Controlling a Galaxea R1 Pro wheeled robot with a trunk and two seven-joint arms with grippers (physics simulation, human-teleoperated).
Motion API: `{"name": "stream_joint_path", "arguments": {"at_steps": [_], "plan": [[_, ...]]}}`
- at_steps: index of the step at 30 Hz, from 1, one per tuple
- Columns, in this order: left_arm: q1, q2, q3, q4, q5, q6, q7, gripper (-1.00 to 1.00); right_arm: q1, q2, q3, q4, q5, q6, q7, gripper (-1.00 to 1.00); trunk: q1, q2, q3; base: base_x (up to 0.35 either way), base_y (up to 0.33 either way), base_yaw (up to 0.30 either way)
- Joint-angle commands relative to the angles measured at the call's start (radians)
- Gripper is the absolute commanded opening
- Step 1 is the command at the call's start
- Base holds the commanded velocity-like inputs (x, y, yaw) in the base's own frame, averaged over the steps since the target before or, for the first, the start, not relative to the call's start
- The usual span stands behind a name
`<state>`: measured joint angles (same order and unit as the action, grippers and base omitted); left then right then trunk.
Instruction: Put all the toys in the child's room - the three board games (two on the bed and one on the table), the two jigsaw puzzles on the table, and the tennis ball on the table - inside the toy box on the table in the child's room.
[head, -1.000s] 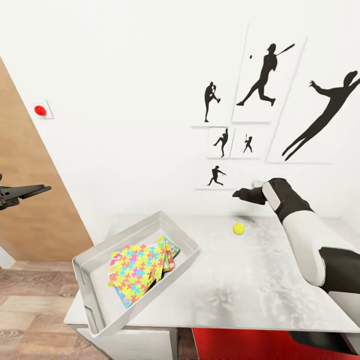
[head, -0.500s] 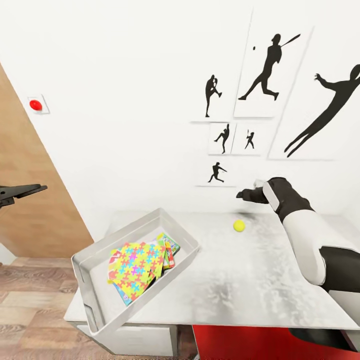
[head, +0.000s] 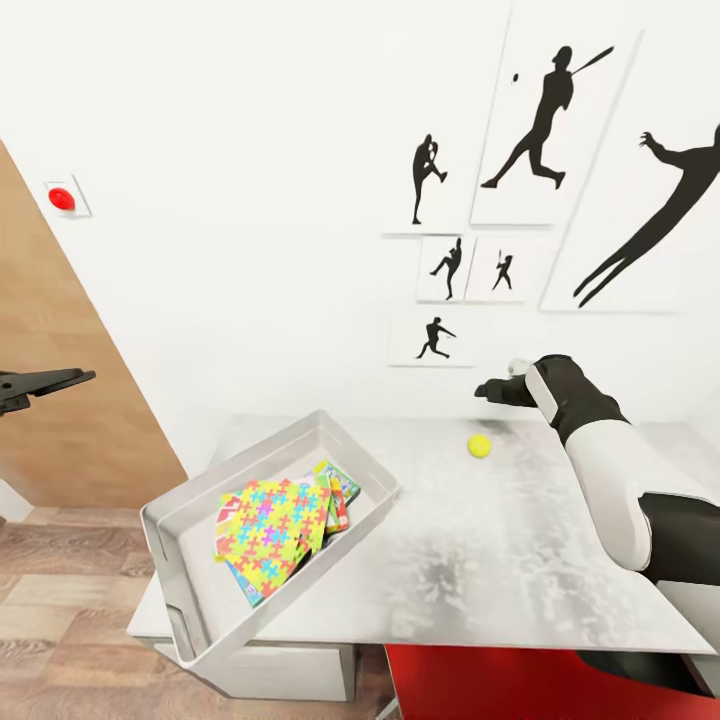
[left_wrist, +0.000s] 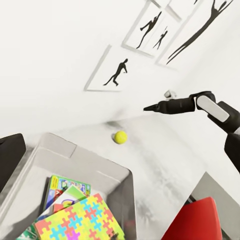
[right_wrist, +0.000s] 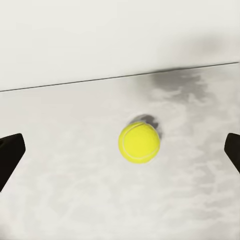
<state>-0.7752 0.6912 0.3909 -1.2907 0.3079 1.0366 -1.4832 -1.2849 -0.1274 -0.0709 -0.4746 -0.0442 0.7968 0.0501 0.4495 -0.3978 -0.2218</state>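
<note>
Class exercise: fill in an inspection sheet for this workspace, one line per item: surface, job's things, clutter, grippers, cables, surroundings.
Surface: light-grey table, mottled, against a white wall.
Job's things: toy box overhanging the table's corner, holding a jigsaw puzzle atop other flat boxes; tennis ball loose on the table, apart from the box.
Clutter: nothing seen.
Grippers: right gripper open, above the ball, not touching; left gripper held off to the side, state unclear.
Cables: nothing seen.
Surroundings: baseball silhouette pictures, red wall button, wood-plank floor.
</note>
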Motion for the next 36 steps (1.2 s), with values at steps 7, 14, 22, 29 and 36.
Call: {"name": "stream_joint_path", "arguments": {"at_steps": [7,14,22,29,36], "plan": [[-0.001,-0.003,-0.003,-0.005,0.002,0.011,-0.004,1.00,-0.001,0.000,-0.004,-0.001,-0.003,0.004,0.000,1.00,0.001,-0.002,-0.014,0.000,0.000,0.000],[0.004,-0.024,-0.069,-0.051,0.007,0.011,-0.006,1.00,-0.001,0.000,-0.007,-0.001,-0.003,0.004,0.000,1.00,0.001,-0.002,-0.025,0.000,0.000,0.000],[-0.010,-0.103,-0.191,-0.143,0.035,0.011,-0.009,1.00,-0.001,0.000,-0.007,-0.001,-0.003,0.004,0.001,1.00,0.001,-0.002,-0.038,0.000,0.000,0.000],[-0.066,-0.201,-0.240,-0.164,0.035,0.011,-0.008,1.00,-0.001,0.000,-0.008,-0.001,-0.002,0.004,0.002,1.00,0.001,-0.002,-0.050,0.000,0.000,0.000],[-0.109,-0.236,-0.275,-0.168,0.037,0.011,-0.008,1.00,-0.001,-0.001,-0.008,-0.001,-0.003,0.004,0.002,1.00,0.001,-0.002,-0.061,0.000,0.000,0.000]]}}
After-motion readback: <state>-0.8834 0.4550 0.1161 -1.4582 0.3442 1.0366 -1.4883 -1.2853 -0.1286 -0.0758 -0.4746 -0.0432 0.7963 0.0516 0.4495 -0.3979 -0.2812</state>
